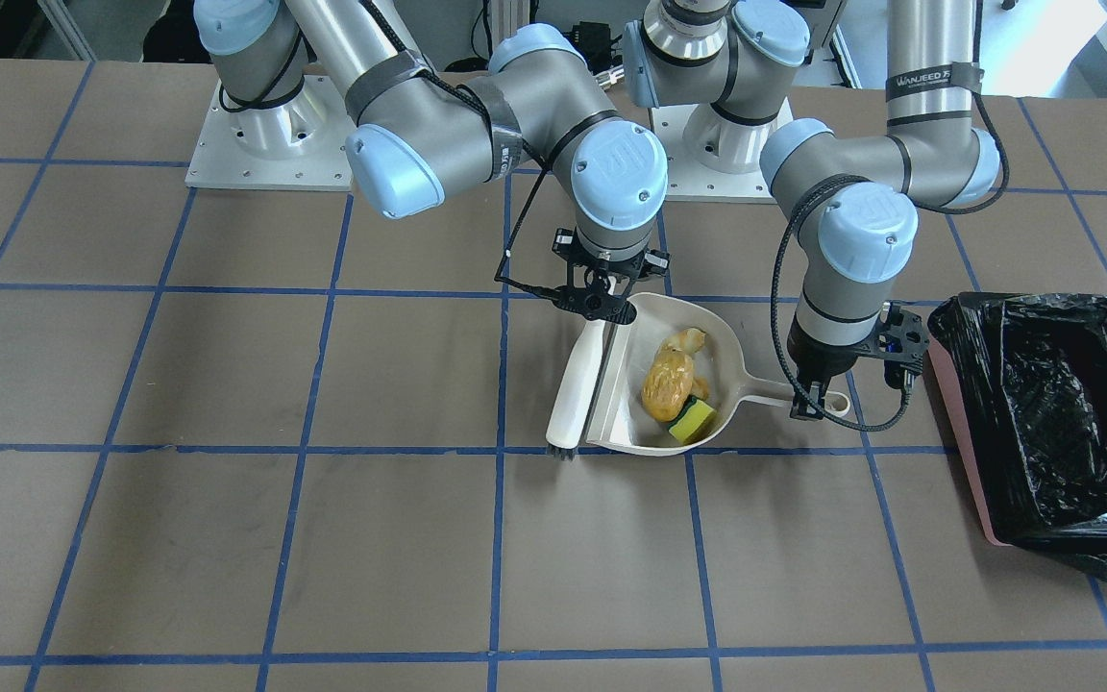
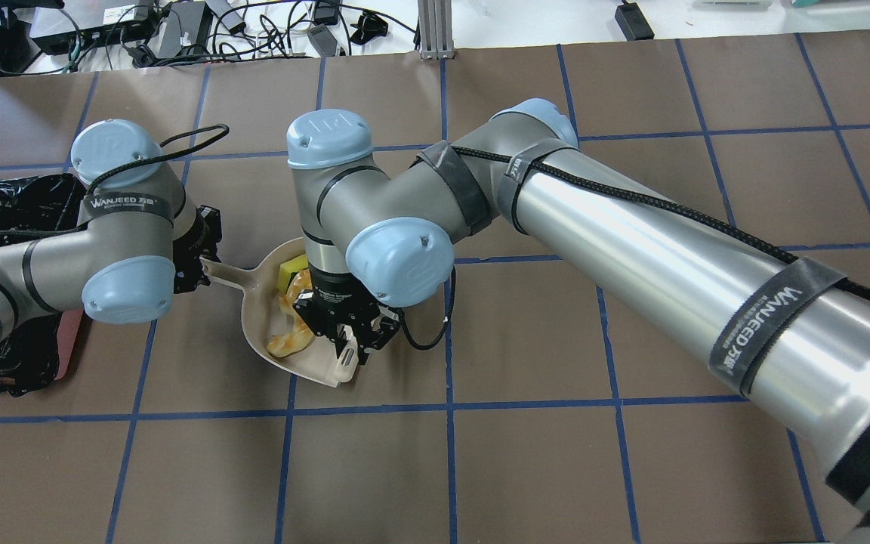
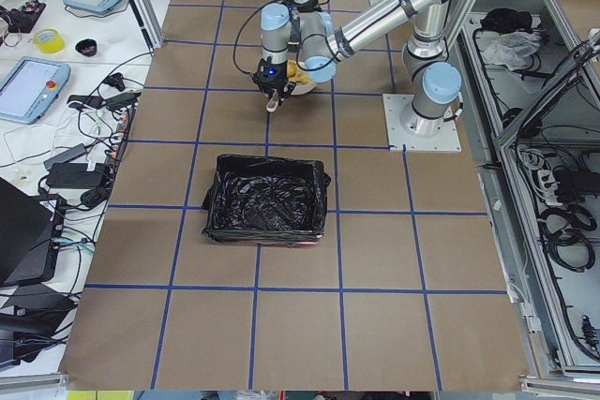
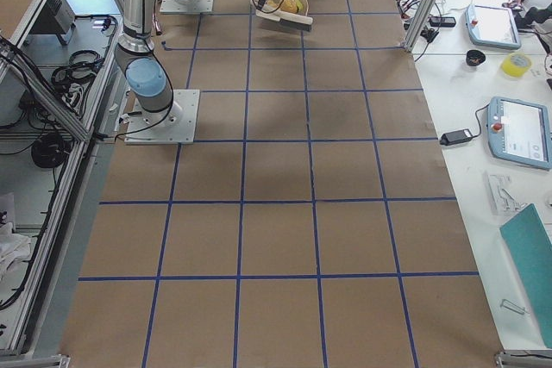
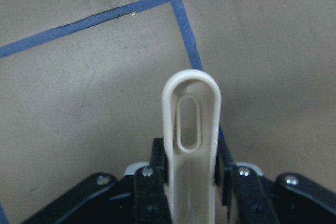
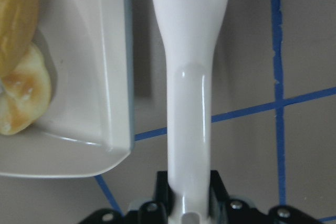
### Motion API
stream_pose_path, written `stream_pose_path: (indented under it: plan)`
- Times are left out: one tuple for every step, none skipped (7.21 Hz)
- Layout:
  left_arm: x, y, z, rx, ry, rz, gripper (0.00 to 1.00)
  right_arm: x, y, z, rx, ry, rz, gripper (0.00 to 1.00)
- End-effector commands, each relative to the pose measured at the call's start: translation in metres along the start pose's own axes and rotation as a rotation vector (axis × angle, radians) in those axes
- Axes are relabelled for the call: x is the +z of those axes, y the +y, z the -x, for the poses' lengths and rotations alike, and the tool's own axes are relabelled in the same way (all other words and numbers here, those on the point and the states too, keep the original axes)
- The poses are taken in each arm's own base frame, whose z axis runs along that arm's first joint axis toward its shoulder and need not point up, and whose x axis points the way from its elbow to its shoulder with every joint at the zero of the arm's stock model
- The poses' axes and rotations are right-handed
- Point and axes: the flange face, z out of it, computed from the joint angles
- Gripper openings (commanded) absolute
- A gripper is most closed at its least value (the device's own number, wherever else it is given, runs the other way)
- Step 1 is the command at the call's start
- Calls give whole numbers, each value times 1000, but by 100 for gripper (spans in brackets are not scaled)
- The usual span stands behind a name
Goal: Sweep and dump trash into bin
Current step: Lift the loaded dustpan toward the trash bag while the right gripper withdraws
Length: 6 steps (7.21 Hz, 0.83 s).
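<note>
The beige dustpan [image 1: 623, 389] is held up over the table's middle with all the trash in it: a golden croissant [image 1: 687, 341], an amber bread lump [image 1: 666, 384] and a yellow-green sponge [image 1: 693, 420]. My left gripper [image 1: 808, 402] is shut on the dustpan's handle [image 5: 190, 129]. Along the pan's open edge, my right gripper [image 1: 600, 300] is shut on the white brush handle [image 6: 191, 77], with the bristles [image 1: 563, 449] up off the table. The pink bin [image 1: 1044, 413], lined with black plastic, stands beyond the left arm, apart from the pan.
Blue tape lines grid the brown table. Both arm bases [image 1: 265, 135] stand at the robot's side. Side benches with tablets, tape rolls and cables [image 3: 56, 72] flank the table.
</note>
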Motion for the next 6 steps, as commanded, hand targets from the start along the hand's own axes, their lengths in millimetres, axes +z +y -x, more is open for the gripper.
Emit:
stream_pose_path:
  plan:
    - [-56,-27,-30,0,-10,36,0,-38,-44,-69,-61,105,-28,0]
    - [-75,-59,-35,-11,-5,38,0,-59,-77,-108,-42,88,-33,0]
    - [-84,-82,-31,-20,-10,88,0,-72,-102,-143,-80,122,-60,0]
    - [-96,-117,-26,-28,15,85,0,-83,-134,-185,-61,112,-56,0]
    - [-112,-148,-22,-29,44,64,0,-91,-167,-238,-113,123,-45,0]
    - [-130,-196,-10,-11,52,51,0,-98,-196,-294,-125,129,-39,0]
